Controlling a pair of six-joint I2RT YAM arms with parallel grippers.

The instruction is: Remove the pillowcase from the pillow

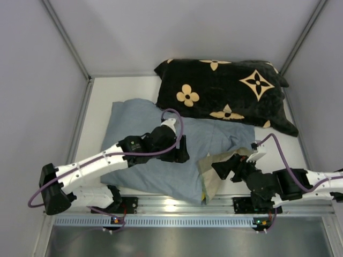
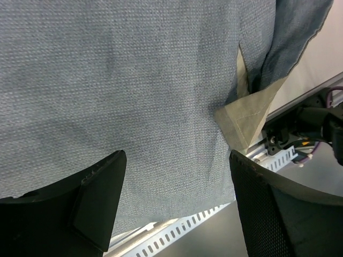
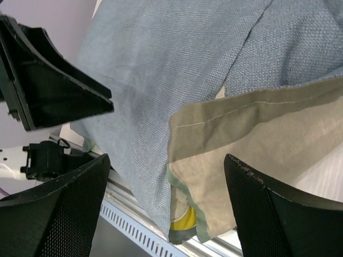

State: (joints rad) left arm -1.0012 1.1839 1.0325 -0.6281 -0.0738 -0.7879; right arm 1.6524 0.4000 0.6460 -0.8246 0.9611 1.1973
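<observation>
I see my left gripper [image 2: 177, 160] spread wide over the pillowcase [image 1: 153, 174], my right gripper [image 3: 167, 160] wide at its near-right folded edge

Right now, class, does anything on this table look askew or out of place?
The pillowcase lies rumpled, its beige hem flipped back at the near edge, where something yellow peeks out.

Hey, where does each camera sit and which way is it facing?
Top external: overhead behind the bases, looking down; both arms, pillowcase, black cushion.
Left wrist: on left arm, facing grey-blue fabric; open left tool frames it.
Right wrist: on right arm, facing the beige flap; open right tool frames it.
Shared: both wrist views show that flap.
</observation>
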